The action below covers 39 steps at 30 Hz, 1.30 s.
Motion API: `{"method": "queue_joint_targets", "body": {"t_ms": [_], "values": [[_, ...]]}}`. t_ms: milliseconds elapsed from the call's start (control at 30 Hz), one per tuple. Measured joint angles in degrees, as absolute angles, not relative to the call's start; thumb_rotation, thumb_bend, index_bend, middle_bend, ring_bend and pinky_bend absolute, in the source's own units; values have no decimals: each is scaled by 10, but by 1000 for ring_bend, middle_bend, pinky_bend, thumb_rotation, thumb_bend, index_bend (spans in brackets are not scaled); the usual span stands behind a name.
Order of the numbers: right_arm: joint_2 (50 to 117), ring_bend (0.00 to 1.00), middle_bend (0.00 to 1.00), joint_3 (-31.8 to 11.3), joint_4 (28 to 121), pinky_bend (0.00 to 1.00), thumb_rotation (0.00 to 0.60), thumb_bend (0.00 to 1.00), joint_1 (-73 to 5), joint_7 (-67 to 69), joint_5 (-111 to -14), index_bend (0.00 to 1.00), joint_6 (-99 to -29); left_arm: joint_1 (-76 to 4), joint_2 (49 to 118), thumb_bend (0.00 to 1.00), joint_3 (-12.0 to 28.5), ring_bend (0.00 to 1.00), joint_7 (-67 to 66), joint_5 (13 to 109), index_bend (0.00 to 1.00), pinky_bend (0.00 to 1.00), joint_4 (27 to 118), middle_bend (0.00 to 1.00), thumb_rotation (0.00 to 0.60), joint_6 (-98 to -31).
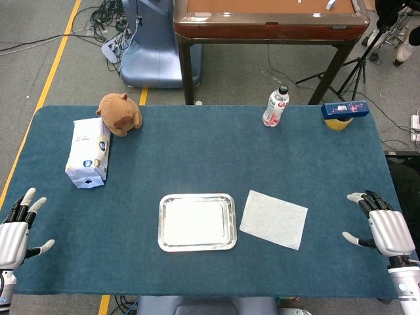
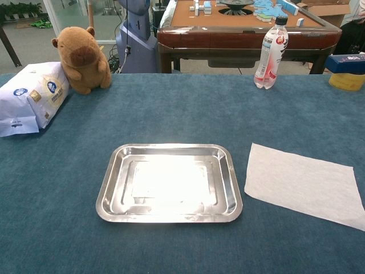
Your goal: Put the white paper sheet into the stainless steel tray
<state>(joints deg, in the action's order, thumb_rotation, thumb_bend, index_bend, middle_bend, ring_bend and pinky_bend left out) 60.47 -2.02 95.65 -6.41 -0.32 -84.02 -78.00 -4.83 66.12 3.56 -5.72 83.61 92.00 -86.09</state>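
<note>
A dark teal cloth-covered table point(image 1: 197, 151) is filling both views. The rectangular stainless steel tray point(image 1: 197, 222) is lying flat near the front centre, its floor glaring under the light and holding nothing. The white paper sheet point(image 1: 273, 218) is lying flat on the cloth just to the right of the tray, slightly rotated, not touching the rim. The left hand point(image 1: 16, 226) is hovering at the near left edge of the table, fingers spread apart and grasping nothing. The right hand point(image 1: 384, 226) is sitting at the near right edge, fingers likewise splayed and released, well apart from the sheet. Neither hand is showing in the chest view. At the far left a white and blue soft plastic pack point(image 2: 31, 97) is lying on its side; blue round logos and print are showing on it but the writing is too small to read. A brown plush capybara toy point(image 2: 82, 59) is leaning right against the pack's far end. At the far centre-right a clear plastic bottle with a pink and white label point(image 2: 271, 52) is standing upright, label text illegible. At the far right corner a dark blue box point(image 1: 344, 108) is resting on top of a yellow bowl-like object point(image 1: 338, 123); the box bears white lettering that cannot be made out.
</note>
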Motion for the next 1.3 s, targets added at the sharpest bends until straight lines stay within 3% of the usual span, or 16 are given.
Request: {"method": "queue_joint_targets", "body": {"t_ms": [200, 300, 433, 567, 667, 767, 1300], "values": [[607, 172, 279, -21, 955, 333, 600, 0, -67, -3, -840, 248, -778, -47, 662, 0, 35, 0, -57, 836, 163, 317, 918, 0, 600, -861], [609, 238, 325, -22, 952, 417, 600, 0, -69, -3, -839, 248, -774, -46, 662, 0, 36, 0, -56, 834, 165, 317, 918, 0, 600, -863], [612, 444, 470, -22, 952, 656, 600, 0, -71, -10, -844, 254, -774, -43, 661, 0, 37, 0, -52, 831, 165, 317, 918, 0, 600, -867], [615, 727, 748, -18, 952, 827, 600, 0, -75, -20, -862, 308, -776, -42, 659, 0, 36, 0, -52, 834, 166, 318, 920, 0, 600, -868], [614, 883, 918, -13, 950, 924, 600, 0, -84, -30, -882, 354, -769, -40, 659, 0, 34, 0, -55, 838, 166, 318, 921, 0, 600, -872], [612, 984, 999, -10, 944, 987, 600, 0, -96, -44, -898, 408, -758, -38, 659, 0, 34, 0, -56, 837, 166, 318, 923, 0, 600, -875], [631, 1000, 1000, 20, 867, 1000, 600, 0, -142, -68, -959, 452, -703, -40, 662, 0, 35, 0, -63, 832, 179, 318, 922, 0, 600, -867]]}}
